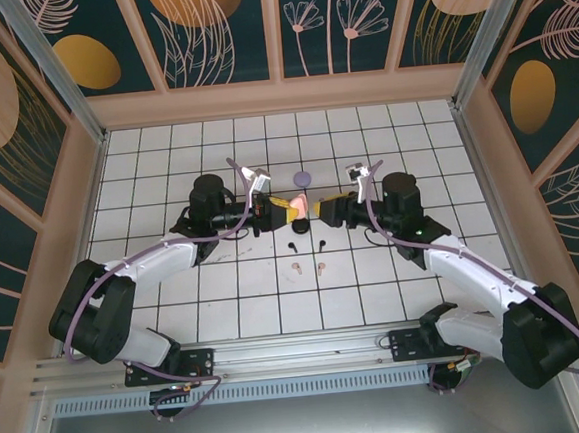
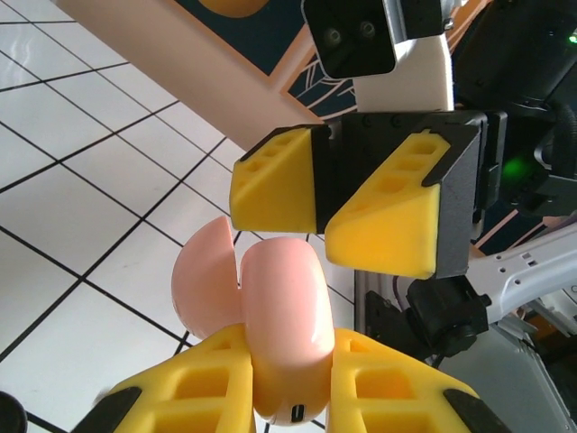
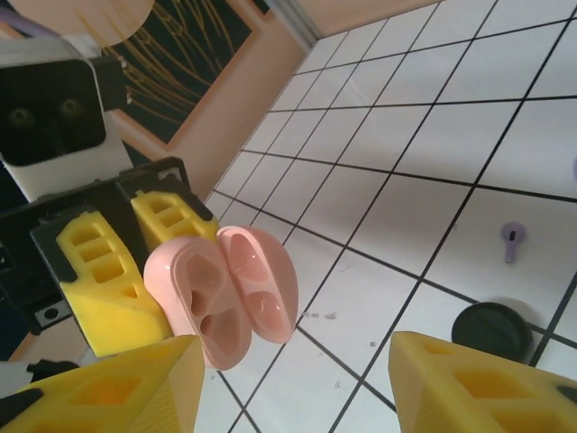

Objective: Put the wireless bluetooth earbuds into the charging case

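Note:
The pink charging case hangs above the tiles, and my left gripper is shut on its body. Its lid is swung open. In the right wrist view the open case shows two empty wells. My right gripper faces it from the right, a little apart. That gripper is open with nothing between its yellow fingers. On the floor below lie two black earbuds and two pink earbuds. A lilac earbud lies farther off.
A lilac disc lies on the tiles just behind the two grippers. A black disc sits near the lilac bud. Peach walls close the white tiled floor at the back and on both sides.

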Robot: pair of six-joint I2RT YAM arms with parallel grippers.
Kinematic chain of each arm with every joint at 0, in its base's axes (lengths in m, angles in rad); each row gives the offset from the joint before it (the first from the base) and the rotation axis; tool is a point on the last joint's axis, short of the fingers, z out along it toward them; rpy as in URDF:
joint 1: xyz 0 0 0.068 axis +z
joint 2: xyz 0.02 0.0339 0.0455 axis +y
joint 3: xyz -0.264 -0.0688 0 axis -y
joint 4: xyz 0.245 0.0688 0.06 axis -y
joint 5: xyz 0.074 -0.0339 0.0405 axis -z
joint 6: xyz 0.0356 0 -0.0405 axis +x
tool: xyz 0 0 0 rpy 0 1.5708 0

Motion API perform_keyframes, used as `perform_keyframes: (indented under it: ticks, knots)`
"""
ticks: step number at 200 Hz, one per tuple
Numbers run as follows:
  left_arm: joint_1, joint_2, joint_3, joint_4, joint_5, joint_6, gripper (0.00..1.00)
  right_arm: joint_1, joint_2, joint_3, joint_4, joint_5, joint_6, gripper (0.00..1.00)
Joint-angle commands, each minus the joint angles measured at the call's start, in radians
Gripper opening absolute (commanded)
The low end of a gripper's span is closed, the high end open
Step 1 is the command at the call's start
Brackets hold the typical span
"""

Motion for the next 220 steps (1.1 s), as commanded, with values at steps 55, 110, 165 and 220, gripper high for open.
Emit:
perform_keyframes:
  ticks: [55,110,165,220]
  knots:
    - [-0.004,0.001,0.028,0.088,0.061,-0.049,0.0,0.004,0.063,0.042,0.076,-0.067,0.021,0.51]
    - [-0.004,0.003,0.023,0.093,0.061,-0.051,0.0,0.024,0.085,0.06,0.076,-0.064,0.016,0.5]
    - [-0.004,0.003,0.029,0.099,0.059,-0.056,0.0,0.036,0.113,0.069,0.08,-0.057,0.016,0.45]
    - [-0.004,0.006,0.03,0.102,0.062,-0.058,0.0,0.039,0.127,0.07,0.086,-0.044,0.018,0.36]
